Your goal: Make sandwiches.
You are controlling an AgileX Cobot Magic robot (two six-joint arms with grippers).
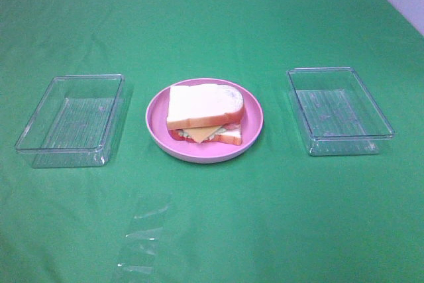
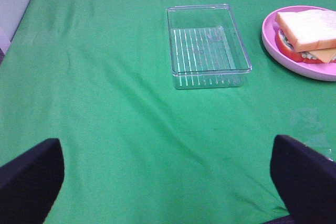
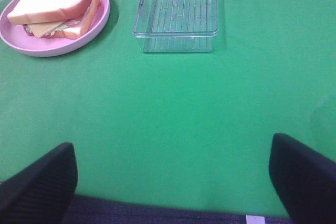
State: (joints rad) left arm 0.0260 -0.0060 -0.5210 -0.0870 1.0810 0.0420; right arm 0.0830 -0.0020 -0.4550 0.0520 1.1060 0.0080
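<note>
A stacked toy sandwich point(image 1: 205, 113) lies on the round pink plate point(image 1: 255, 124) in the middle of the green cloth: white bread slices with orange-brown crust, yellow cheese and reddish filling showing between them. The left wrist view catches the sandwich point(image 2: 310, 36) at its edge, and the right wrist view shows the sandwich point(image 3: 55, 9) on its plate point(image 3: 100, 17). Neither arm shows in the high view. My left gripper point(image 2: 168, 174) is open above bare cloth, well back from the plate. My right gripper point(image 3: 173, 177) is likewise open over bare cloth, holding nothing.
A clear rectangular tray point(image 1: 71, 119) stands left of the plate and another clear tray point(image 1: 338, 109) to its right; both are empty. A piece of clear film point(image 1: 142, 240) lies on the cloth near the front.
</note>
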